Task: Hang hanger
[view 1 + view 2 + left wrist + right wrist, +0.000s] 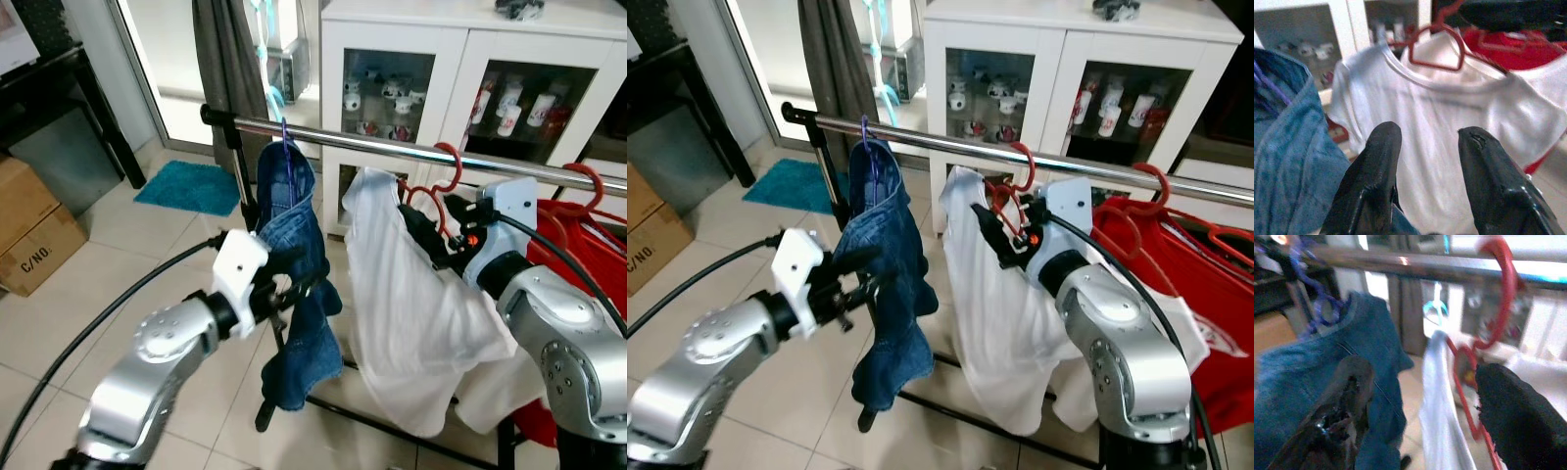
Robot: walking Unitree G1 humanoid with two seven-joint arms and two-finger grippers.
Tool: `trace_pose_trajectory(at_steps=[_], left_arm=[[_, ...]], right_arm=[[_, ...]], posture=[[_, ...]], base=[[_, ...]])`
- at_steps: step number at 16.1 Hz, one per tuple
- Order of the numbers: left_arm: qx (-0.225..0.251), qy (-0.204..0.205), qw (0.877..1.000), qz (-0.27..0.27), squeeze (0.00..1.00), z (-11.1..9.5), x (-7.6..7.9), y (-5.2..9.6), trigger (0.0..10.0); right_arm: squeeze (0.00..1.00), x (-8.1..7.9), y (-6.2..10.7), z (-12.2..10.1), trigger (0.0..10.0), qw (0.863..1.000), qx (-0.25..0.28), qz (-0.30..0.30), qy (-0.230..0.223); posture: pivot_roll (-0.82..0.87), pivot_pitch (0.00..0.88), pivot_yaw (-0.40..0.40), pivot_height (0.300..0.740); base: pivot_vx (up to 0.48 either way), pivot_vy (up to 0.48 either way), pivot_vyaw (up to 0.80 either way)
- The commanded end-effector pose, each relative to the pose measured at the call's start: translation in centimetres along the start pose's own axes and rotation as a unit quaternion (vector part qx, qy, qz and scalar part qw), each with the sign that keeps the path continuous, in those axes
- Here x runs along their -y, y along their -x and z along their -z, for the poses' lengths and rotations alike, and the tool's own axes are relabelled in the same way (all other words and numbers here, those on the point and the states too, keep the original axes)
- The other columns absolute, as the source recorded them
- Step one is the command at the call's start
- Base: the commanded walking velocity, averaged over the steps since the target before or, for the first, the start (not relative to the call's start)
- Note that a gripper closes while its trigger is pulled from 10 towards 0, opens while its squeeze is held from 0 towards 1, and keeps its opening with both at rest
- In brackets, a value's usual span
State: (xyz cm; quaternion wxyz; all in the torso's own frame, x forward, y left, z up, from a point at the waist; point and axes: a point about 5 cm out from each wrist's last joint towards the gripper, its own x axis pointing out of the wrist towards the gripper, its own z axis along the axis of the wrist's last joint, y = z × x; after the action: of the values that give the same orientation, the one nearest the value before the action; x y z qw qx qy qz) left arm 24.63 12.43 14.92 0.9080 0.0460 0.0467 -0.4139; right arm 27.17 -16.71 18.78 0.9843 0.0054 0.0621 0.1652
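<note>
1. The red hanger [1019, 181] hangs on the metal rail [950, 147] by its hook, which curls over the top of the rail. Its flat side faces left and right along the rail, and its long bar runs near to far.
2. The hanger is thin red plastic with a round hook. It sits about midway along the rail and carries a white shirt [994, 304] that hangs straight down.
3. The right gripper [994, 233] is up by the hanger, just right of the shirt's neck. Its two black fingers [1513, 416] are spread wide apart and hold nothing. From the wrist, the red hook and the shirt's edge show in the gap between them.
4. The left gripper [294, 279] is lower down and to the left, touching the blue jeans [294, 264]. Its fingers [1376, 171] are spread a little and grip nothing.
5. The jeans hang from a purple hanger [285, 137] farther left on the rail.
6. More red hangers [1161, 201] and a red cloth [1205, 313] hang to the right.
7. A white cabinet [1058, 49] stands behind the rail.
</note>
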Motion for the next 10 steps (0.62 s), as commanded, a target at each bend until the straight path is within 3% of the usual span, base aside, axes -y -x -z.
trace_pose_trajectory(at_steps=[1,5,9,10], left_arm=[[-0.007,-0.001,1.0,0.019,0.0,-0.1,0.2,0.2,10.0],[-0.024,0.007,0.997,0.068,0.0,0.2,0.9,0.7,10.0],[-0.027,0.011,0.996,0.078,0.0,0.3,1.2,0.9,10.0],[-0.028,0.011,0.996,0.08,0.0,0.3,1.2,0.9,10.0]], right_arm=[[1.0,0.4,-0.2,0.0,10.0,1.0,-0.012,0.013,0.001],[1.0,2.1,-1.2,0.5,10.0,0.997,-0.049,0.064,0.015],[1.0,3.2,-1.7,0.3,10.0,0.993,-0.066,0.098,0.01],[0.0,3.4,-1.7,0.4,10.0,0.992,-0.073,0.103,0.006]], posture=[[-0.07,0.038,0.041,0.74],[-0.07,0.027,0.041,0.74],[-0.07,0.023,0.032,0.74],[-0.07,0.023,0.032,0.74]], base=[[0.0,0.0,0.0],[0.0,0.0,0.0],[0.0,0.0,0.0],[0.0,0.0,0.0]])
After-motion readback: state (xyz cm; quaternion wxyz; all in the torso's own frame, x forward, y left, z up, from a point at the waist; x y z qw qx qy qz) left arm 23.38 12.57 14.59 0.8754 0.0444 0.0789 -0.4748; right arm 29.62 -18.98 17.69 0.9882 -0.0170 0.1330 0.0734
